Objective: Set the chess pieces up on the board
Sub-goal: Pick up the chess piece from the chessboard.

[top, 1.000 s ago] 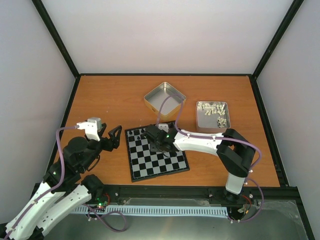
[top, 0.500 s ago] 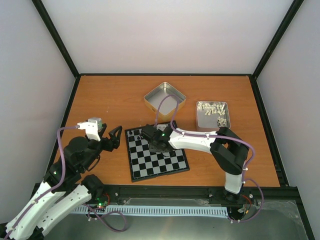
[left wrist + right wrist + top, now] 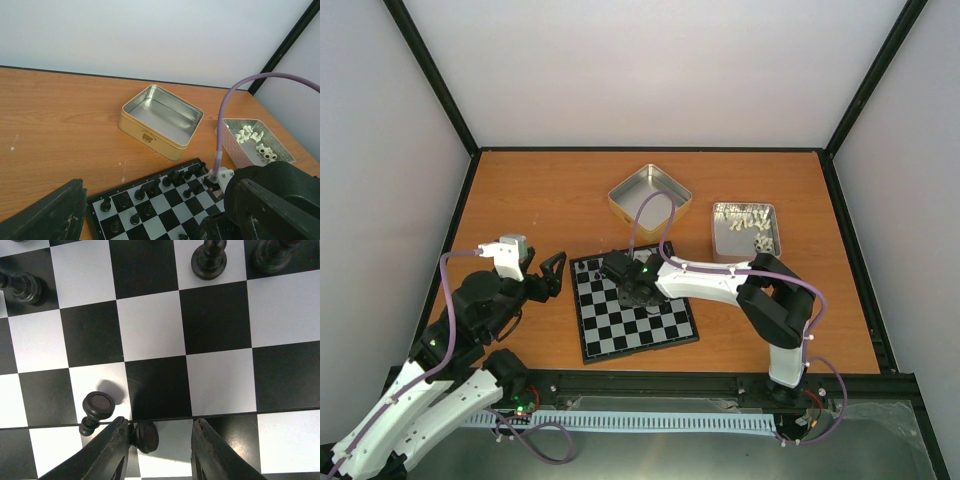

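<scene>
1. The board (image 3: 650, 325) lies mid-table (image 3: 540, 190), with black chess pieces (image 3: 150, 189) on its far rows.
2. The right fingers (image 3: 112, 450) stand apart above the board, and a pawn (image 3: 145, 436) between them touches one finger.
3. The left fingers (image 3: 45, 220) are apart, left of the board.

Arms: two are counted, left arm (image 3: 420, 400) and right arm (image 3: 720, 285). One gripper is carried by each: left gripper (image 3: 552, 272), right gripper (image 3: 160, 440).

Board (image 3: 620, 335): one.

Tins on the worktop (image 3: 540, 190): two, namely one gold-sided tin (image 3: 635, 190) and one silver tin (image 3: 730, 242).

Pale pieces (image 3: 752, 222): one heap in the silver tin, too small and piled to be counted.

Black chess pieces (image 3: 151, 189): roughly a dozen are made out from the left wrist, with part of the board hidden by the right arm. Five are made out from the right wrist.
</scene>
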Tool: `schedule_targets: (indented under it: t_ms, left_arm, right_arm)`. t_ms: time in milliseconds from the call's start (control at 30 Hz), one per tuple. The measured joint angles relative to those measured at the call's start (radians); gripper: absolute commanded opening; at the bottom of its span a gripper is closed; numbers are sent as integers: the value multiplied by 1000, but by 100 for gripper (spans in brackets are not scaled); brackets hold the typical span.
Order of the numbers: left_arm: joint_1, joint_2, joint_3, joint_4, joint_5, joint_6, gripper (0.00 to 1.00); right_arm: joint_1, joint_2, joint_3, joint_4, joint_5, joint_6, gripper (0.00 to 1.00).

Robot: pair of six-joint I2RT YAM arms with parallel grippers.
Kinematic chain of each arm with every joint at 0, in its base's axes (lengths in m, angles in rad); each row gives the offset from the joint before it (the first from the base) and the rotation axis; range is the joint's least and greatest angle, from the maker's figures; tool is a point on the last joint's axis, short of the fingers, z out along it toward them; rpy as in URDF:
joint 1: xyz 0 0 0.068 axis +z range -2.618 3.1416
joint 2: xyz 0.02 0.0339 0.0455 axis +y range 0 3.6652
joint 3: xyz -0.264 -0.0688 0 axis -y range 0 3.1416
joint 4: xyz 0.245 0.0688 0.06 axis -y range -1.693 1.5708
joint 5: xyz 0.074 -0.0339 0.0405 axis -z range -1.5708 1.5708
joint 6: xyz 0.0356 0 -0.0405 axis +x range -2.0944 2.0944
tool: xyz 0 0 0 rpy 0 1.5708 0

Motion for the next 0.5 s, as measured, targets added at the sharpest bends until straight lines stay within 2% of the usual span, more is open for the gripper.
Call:
schedule_targets:
  t_ms: [500]
  left_arm:
    - [0,5,0,-4,0,0,82]
  right_arm:
    - [0,13,32,-67,27,-8,33]
